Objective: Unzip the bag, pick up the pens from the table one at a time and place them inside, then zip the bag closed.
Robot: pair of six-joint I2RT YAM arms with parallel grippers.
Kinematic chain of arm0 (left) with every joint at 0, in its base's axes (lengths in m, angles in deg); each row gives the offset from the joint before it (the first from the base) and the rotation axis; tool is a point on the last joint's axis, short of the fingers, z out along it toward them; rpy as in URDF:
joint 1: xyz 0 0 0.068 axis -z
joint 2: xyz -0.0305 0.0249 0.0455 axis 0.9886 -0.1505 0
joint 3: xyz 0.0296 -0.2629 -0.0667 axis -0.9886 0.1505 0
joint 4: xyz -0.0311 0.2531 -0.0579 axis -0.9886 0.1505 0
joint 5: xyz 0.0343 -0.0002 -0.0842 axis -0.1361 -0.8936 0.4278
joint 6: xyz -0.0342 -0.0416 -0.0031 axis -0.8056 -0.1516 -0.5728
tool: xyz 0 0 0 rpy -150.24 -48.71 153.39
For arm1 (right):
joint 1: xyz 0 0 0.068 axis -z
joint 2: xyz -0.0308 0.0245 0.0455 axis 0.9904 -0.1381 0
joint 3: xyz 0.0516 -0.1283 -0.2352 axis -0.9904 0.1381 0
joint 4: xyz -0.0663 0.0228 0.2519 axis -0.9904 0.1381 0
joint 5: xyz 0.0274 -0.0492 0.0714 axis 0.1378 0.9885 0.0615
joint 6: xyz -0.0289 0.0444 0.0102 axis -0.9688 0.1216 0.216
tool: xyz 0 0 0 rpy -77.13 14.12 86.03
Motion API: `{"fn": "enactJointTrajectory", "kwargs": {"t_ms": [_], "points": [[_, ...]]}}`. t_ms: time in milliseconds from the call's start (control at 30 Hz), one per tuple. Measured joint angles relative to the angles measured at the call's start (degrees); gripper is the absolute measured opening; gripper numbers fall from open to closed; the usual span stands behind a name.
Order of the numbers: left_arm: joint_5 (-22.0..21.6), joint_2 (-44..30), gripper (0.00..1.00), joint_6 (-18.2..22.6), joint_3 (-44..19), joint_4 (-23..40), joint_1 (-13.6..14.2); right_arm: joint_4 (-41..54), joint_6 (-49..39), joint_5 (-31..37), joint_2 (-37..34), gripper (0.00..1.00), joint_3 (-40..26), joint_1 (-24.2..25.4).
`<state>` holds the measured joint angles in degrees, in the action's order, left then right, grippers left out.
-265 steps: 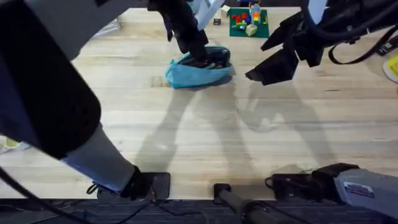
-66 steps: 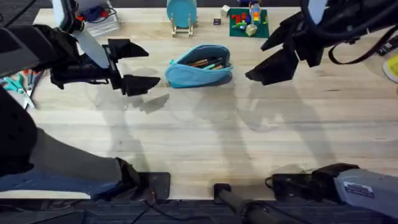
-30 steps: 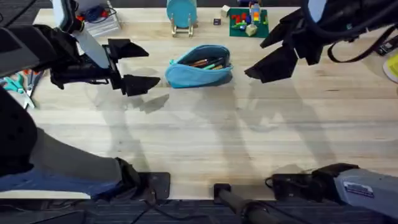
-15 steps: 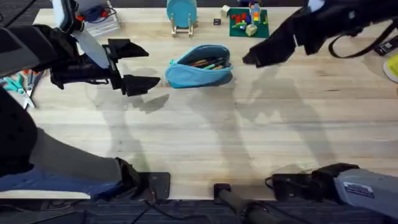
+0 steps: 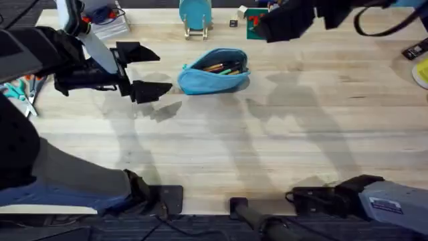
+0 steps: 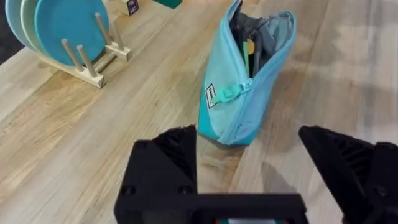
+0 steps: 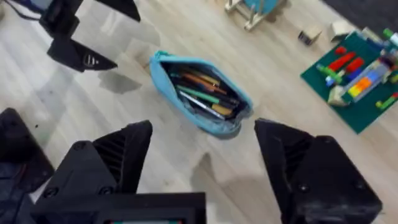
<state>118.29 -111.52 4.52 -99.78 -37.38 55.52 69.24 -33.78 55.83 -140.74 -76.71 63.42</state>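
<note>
The light-blue bag (image 5: pixel 208 82) lies unzipped on the table (image 5: pixel 281 140), its mouth gaping. Pens (image 7: pixel 200 92) and other coloured sticks lie inside it. My left gripper (image 5: pixel 151 70) hovers open just left of the bag, apart from it. In the left wrist view the bag (image 6: pixel 233 115) stands ahead of the spread fingers (image 6: pixel 165 165), with the zipper pull (image 6: pixel 226 93) at its near end. My right gripper (image 5: pixel 284 23) hangs open, raised above the far side, right of the bag. The right wrist view looks down on the bag (image 7: pixel 217 121) between its wide-apart fingers.
A teal disc on a wooden stand (image 5: pixel 195 17) is behind the bag. A green plate with toy bricks (image 7: pixel 357 74) lies at the far right, under the right gripper. Scissors (image 5: pixel 17 90) lie at the left edge. A yellow object (image 5: pixel 421 70) is at the right edge.
The right gripper has risen and swung from beside the bag toward the far edge, over the green plate. The left gripper withdrew from the bag earlier and now holds still. The bag has not moved.
</note>
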Motion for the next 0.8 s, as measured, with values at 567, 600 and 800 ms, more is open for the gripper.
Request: {"fn": "enactJointTrajectory", "kwargs": {"t_ms": [567, 600, 800], "points": [[0.0, 0.0, 0.993, 0.0, 0.0, 0.0, 0.0, -8.6, 0.5, 6.3, -11.3, 0.996, -3.8, -11.6], [0.0, 0.0, 0.993, 0.0, 0.0, 0.0, 0.0, -9.1, 0.5, 6.4, -12.0, 0.997, -4.2, -12.1], [0.0, 0.0, 0.993, 0.0, 0.0, 0.0, 0.0, -13.4, 0.5, 6.7, -15.6, 0.996, -5.4, -15.4]]}}
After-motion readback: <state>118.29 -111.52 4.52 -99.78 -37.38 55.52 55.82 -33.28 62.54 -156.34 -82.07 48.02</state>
